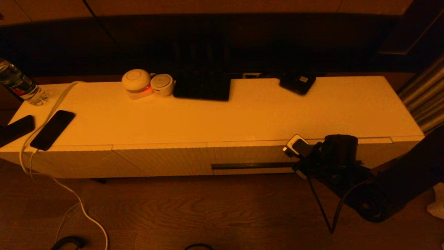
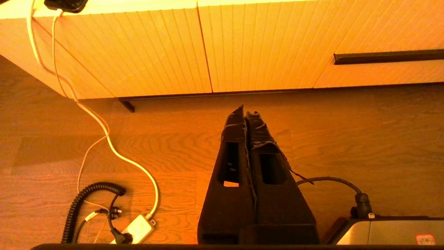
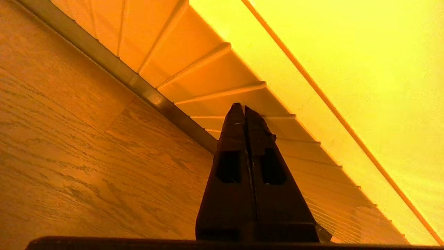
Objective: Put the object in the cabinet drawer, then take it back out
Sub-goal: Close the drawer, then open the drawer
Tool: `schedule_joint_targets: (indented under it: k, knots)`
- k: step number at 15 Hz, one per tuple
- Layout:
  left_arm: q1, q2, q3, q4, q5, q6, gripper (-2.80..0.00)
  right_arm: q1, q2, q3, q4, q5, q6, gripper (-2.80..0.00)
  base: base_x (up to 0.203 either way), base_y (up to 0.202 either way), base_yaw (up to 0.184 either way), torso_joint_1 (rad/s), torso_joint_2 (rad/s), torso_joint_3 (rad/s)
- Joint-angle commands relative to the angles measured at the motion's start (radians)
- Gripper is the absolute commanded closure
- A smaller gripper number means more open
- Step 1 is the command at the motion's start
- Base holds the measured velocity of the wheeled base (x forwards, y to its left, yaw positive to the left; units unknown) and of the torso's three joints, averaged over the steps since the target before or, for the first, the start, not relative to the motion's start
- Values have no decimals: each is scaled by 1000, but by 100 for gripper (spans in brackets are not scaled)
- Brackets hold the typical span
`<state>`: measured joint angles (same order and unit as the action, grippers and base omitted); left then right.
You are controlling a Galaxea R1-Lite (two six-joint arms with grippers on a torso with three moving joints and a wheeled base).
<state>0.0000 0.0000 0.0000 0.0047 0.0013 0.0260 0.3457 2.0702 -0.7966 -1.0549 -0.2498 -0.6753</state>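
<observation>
Right claw [image 3: 245,109]: clenched on nothing, tips pressed together; poised just in front of the ribbed front near the middle of the slot handle, low beside the cabinet.
Left claw [image 2: 245,114]: clenched, empty; hanging over the wooden floor [image 2: 347,139], well apart from the front panels; likely parked.
Cabinet drawer [image 1: 249,154]: closed, flush with the neighbouring panels, in the right half of the cabinet [image 1: 225,114]; wide, shallow, finely ribbed white front.
Slot handle [image 1: 253,166]: long dark horizontal recess low on the front; the only purchase, so best hooked with a fingertip and pulled straight out.
Handling: probably stiff and rigid, moderately heavy on its runners; ribbed face likely too flat and slick to pinch.
Object: cannot tell which; phones [image 1: 52,129] and small gadgets lie on the surface.
</observation>
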Motion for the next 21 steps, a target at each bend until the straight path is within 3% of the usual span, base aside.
schedule_joint_targets:
  k: [1, 7, 11, 13, 15, 18, 21]
  knots:
    - [0, 0, 0, 0, 0, 0, 0, -1, 8, -10, -13, -9, -4, 0, 0, 0, 0, 0, 0, 0]
    - [0, 0, 0, 0, 0, 0, 0, 4, -123, 109, 65, -11, -24, 0, 0, 0, 0, 0, 0, 0]
    - [0, 0, 0, 0, 0, 0, 0, 3, -353, 173, 383, 34, -50, 0, 0, 0, 0, 0, 0, 0]
    - [0, 0, 0, 0, 0, 0, 0, 1, -489, 199, 591, 75, -104, 0, 0, 0, 0, 0, 0, 0]
    - [0, 0, 0, 0, 0, 0, 0, -3, -605, 255, 739, 136, -209, 0, 0, 0, 0, 0, 0, 0]
    - [0, 0, 0, 0, 0, 0, 0, -15, -666, 397, 785, 211, -433, 0, 0, 0, 0, 0, 0, 0]
    - [0, 0, 0, 0, 0, 0, 0, -16, -652, 417, 800, 236, -517, 0, 0, 0, 0, 0, 0, 0]
